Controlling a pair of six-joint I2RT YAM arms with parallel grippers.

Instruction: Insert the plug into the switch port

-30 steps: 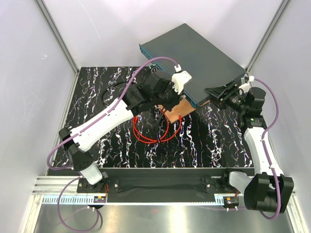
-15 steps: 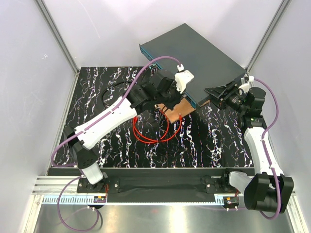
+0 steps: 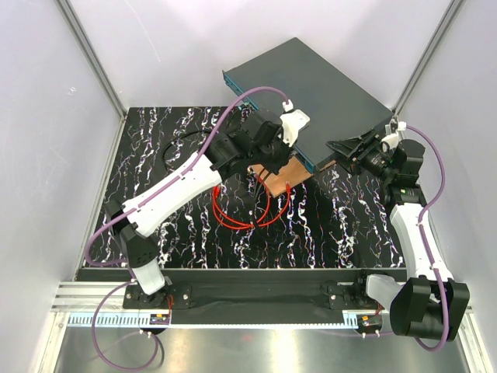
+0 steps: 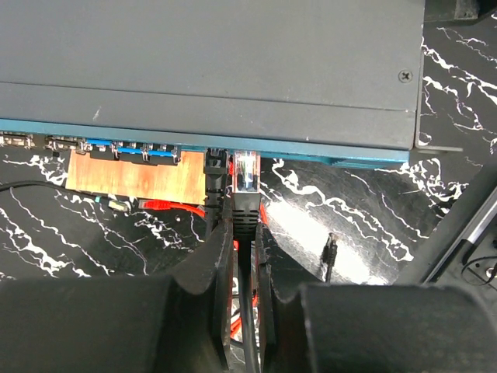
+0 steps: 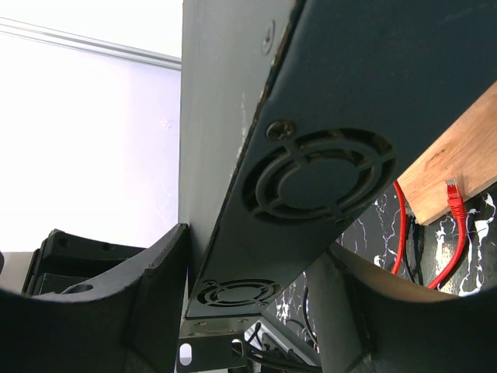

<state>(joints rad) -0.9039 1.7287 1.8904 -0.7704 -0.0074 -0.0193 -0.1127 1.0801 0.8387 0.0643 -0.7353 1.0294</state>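
The switch, a dark-grey box (image 3: 311, 85) with a teal front face (image 4: 326, 155), is held tilted above a wooden board (image 3: 283, 172). Its row of ports (image 4: 132, 148) runs along that face. My left gripper (image 4: 245, 225) is shut on a black-booted connector (image 4: 245, 203) of a black cable; its clear tip (image 4: 246, 169) meets the teal face. The red cable (image 3: 233, 217) lies coiled on the table. Its plug (image 5: 453, 192) lies loose against the board, also seen in the left wrist view (image 4: 159, 204). My right gripper (image 5: 256, 256) clasps the switch's right end, one finger on each side.
A second black connector (image 4: 330, 249) stands on the marbled black mat (image 3: 342, 225) to the right of my left fingers. White walls with metal rails (image 3: 89, 54) enclose the table. The left arm's purple hose (image 3: 233, 109) arches over the switch's front corner.
The left arm has edged forward towards the switch's front face, still holding the black connector. The right arm and the switch have not moved.
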